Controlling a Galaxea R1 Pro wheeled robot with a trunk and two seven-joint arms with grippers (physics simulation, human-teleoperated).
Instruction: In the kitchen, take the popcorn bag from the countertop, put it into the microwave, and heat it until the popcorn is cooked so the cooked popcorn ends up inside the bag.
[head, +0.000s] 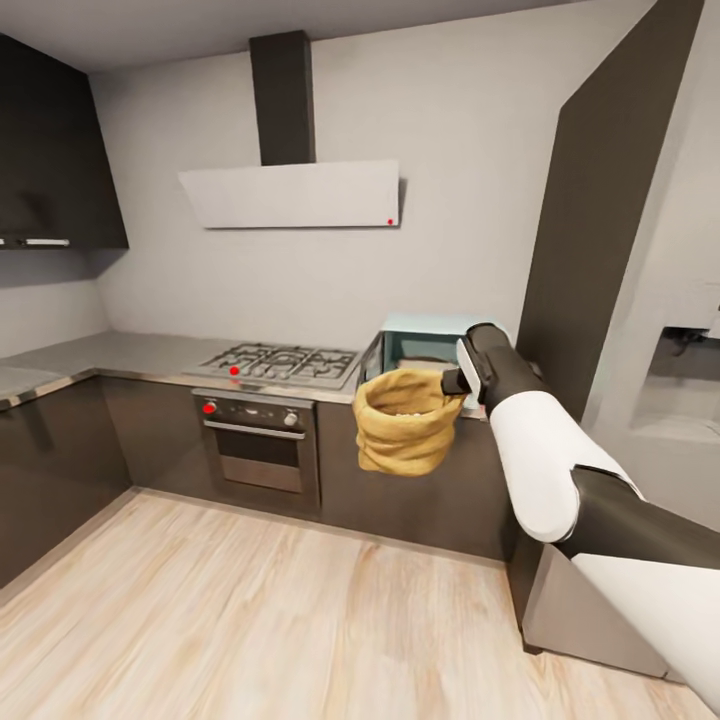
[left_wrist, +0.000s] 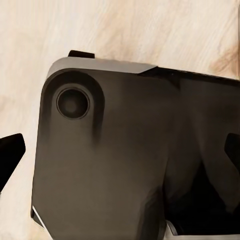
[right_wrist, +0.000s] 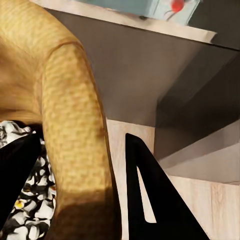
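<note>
Right claw (right_wrist: 82, 190) is clamped on the rolled rim of the popcorn bag (head: 405, 420), one finger inside and one outside, so it's only open as wide as that rim. The bag hangs in the air in front of the dark cabinets, just below the open microwave (head: 428, 345) on the grey table (head: 120, 355). It's a wrinkly mustard sack with a coarse weave; whitish popcorn (right_wrist: 35, 200) lumps show inside. The microwave's mostly hidden behind bag and arm. Left claw (left_wrist: 122, 152): fingertips sit far apart at the frame edges, released, over a dark rounded robot part and wood floor (head: 250, 620).
</note>
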